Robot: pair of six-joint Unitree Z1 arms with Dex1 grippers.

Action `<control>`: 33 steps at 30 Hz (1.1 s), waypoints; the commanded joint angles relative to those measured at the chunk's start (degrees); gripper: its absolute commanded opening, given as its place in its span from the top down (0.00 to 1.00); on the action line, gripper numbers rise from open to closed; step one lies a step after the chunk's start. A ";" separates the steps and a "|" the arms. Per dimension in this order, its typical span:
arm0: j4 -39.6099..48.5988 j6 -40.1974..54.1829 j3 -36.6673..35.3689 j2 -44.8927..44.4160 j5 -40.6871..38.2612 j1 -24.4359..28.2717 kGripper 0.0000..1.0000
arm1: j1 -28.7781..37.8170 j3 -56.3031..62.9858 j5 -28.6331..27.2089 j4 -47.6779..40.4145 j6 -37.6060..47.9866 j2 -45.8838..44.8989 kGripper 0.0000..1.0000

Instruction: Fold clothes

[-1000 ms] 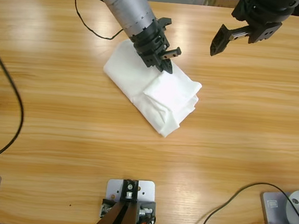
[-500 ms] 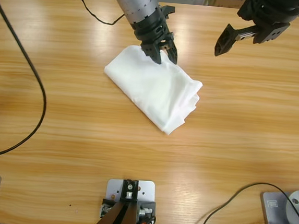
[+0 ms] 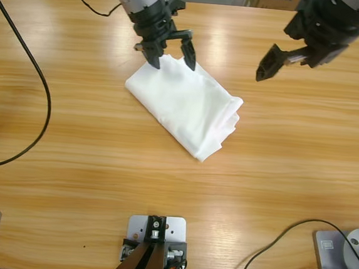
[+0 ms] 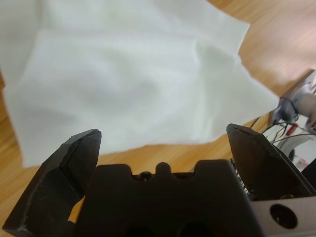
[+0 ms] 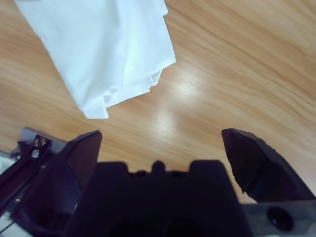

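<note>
The folded white T-shirt (image 3: pixel 185 107) lies on the wooden table (image 3: pixel 71 150) just above its middle. Our left gripper (image 3: pixel 172 56) hangs with jaws spread wide and empty over the shirt's 11 o'clock corner. Our right gripper (image 3: pixel 269 62), at 2 o'clock from the shirt, is likewise spread and holds nothing. A black cable (image 3: pixel 30 77) curves across the table toward 9 o'clock.

The folded white T-shirt (image 4: pixel 133 79) runs off the top edge in both wrist views. No collar, sleeves or lettering can be made out. A black cable (image 3: pixel 28 71) leaves the high view's left edge.
</note>
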 commanded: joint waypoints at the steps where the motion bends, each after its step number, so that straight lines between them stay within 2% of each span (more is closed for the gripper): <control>1: 2.50 3.64 6.07 -11.11 7.34 -2.87 0.01 | 0.59 14.21 1.38 -7.23 1.57 -8.31 0.00; 3: 1.75 4.14 12.05 -14.87 10.14 -4.43 0.01 | 0.59 16.25 1.75 -8.62 1.68 -8.92 0.00; 8: -15.76 1.15 42.19 -29.43 9.21 -2.10 0.01 | 0.59 17.55 2.40 -9.83 1.66 -9.31 0.00; 9: -16.85 1.20 44.76 -30.11 9.08 -2.15 0.01 | 0.59 17.69 2.63 -9.94 1.64 -9.43 0.00; 11: -16.96 1.53 45.23 -29.27 9.70 -3.94 0.01 | 0.59 17.90 2.77 -9.97 1.69 -9.69 0.00; 13: -16.99 1.59 41.95 -26.84 11.12 -5.98 0.01 | 0.59 18.55 2.86 -9.90 1.69 -10.50 0.00; 16: -15.50 1.45 32.61 -20.67 17.08 -10.13 0.01 | 0.59 19.87 2.73 -9.43 1.69 -12.35 0.00; 20: -4.70 1.50 15.35 -9.14 28.61 -16.44 0.01 | 0.59 20.94 2.43 -7.48 1.69 -14.53 0.00; 29: 5.35 0.81 -7.82 3.95 30.35 -15.65 0.00 | 0.59 20.52 2.51 -5.53 1.61 -14.70 0.00; 33: 7.83 -1.00 -11.60 10.27 27.42 -15.47 0.00 | 0.59 19.95 2.42 -4.58 1.61 -14.91 0.00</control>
